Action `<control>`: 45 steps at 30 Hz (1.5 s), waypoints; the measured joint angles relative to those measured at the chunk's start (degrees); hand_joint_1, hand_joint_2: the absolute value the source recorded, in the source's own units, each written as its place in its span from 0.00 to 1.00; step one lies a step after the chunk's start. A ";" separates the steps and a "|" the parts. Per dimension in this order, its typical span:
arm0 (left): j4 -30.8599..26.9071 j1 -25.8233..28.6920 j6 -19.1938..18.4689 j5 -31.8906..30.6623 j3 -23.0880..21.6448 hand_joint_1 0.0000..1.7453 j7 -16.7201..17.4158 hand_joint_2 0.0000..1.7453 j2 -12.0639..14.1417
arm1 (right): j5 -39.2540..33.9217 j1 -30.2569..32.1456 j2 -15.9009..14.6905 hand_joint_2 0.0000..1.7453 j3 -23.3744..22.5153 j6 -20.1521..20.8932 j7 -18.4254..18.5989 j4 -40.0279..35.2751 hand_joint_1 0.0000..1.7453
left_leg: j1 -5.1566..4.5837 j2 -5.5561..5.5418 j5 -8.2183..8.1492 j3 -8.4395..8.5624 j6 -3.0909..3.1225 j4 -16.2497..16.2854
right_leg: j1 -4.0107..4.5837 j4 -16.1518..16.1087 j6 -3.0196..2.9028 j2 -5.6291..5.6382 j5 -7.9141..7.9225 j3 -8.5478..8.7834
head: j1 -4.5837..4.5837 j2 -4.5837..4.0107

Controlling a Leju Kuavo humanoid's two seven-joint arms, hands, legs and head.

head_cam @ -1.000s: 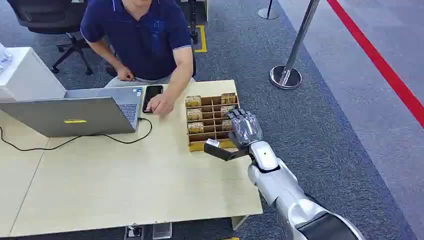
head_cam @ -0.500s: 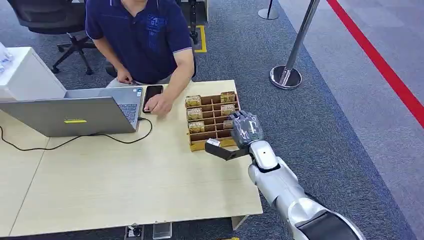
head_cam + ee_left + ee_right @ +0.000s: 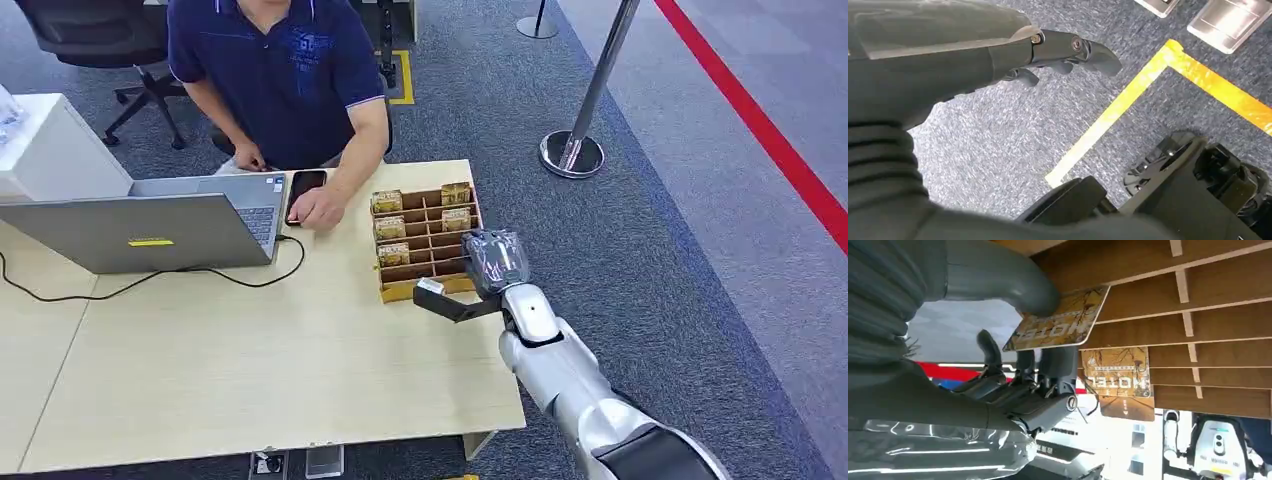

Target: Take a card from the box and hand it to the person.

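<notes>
The right robot hand (image 3: 492, 260) hovers over the near right corner of the compartmented wooden card box (image 3: 425, 244), which stands on the pale wood surface (image 3: 250, 370) near its right edge. In the right wrist view the right robot hand (image 3: 1013, 365) pinches a yellow-brown card printed HOTEL (image 3: 1058, 322) between its thick grey thumb and its darker fingers (image 3: 1055, 365); the card is tilted and sits just clear of the box's wooden dividers (image 3: 1188, 315). A second yellow-brown HOTEL card (image 3: 1117, 372) stands upright in the next compartment, just beside the held one. More cards of the same kind fill the compartments (image 3: 388, 228) on the side of the box away from the right robot hand. Beyond the box, a person in a dark blue polo shirt (image 3: 280, 75) sits at the far edge of the surface, one hand (image 3: 318, 208) resting on it beside a black smartphone (image 3: 304, 192). Farther from the hand stands an open grey laptop (image 3: 150, 225) with a black cable (image 3: 150, 280) trailing from it. The left robot hand (image 3: 1063, 52) hangs over grey carpet (image 3: 998, 140) crossed by yellow floor tape (image 3: 1128, 95), its fingers spread and holding nothing.
</notes>
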 joint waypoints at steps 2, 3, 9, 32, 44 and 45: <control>0.00 -0.02 0.07 0.00 0.00 0.00 -0.65 1.00 -0.02 | -0.80 0.21 0.00 1.00 -0.44 -0.83 -0.89 -0.17 0.93 | 0.00 0.00 0.00 0.00 0.00 0.00 | 0.00 0.00 0.00 0.00 0.00 0.00 | -0.05 0.00; 0.00 -0.02 0.09 -0.02 0.00 0.00 -0.81 1.00 -0.02 | -1.20 0.42 0.00 1.00 -0.61 -1.31 -1.38 -0.39 1.00 | 0.00 0.00 0.00 0.00 0.00 0.00 | 0.00 0.00 0.00 0.00 0.00 0.00 | -0.02 0.00; 0.00 -0.07 0.57 -0.48 0.00 0.00 -0.89 1.00 -0.02 | -3.45 1.41 0.00 1.00 -1.97 -3.19 -3.72 -1.55 1.00 | 0.00 0.00 0.00 -0.01 0.00 0.00 | 0.00 0.00 0.00 0.00 0.00 -0.02 | -0.04 0.00; 0.00 -0.94 2.49 -1.01 0.68 0.00 0.44 1.00 -0.11 | -9.31 1.66 0.09 1.00 -3.32 -3.83 -8.70 -1.97 1.00 | 0.00 0.00 0.00 -0.03 0.00 -0.01 | 0.00 0.01 0.00 0.00 0.00 -0.01 | -0.04 0.00; 0.00 -0.99 2.38 -2.62 1.49 0.00 0.09 1.00 -0.17 | -20.55 2.81 0.26 1.00 -5.31 -5.77 -15.02 -11.06 1.00 | 0.00 0.00 0.00 -0.03 0.00 -0.01 | 0.00 0.01 0.00 0.00 0.00 -0.02 | -0.04 0.00; 0.00 -1.01 2.38 -2.71 1.51 0.00 0.09 1.00 -0.17 | -21.25 2.94 0.26 1.00 -5.55 -5.75 -15.39 -11.96 1.00 | 0.00 0.00 0.00 -0.04 0.00 -0.01 | 0.00 0.01 0.00 0.00 0.00 -0.02 | -0.04 0.00</control>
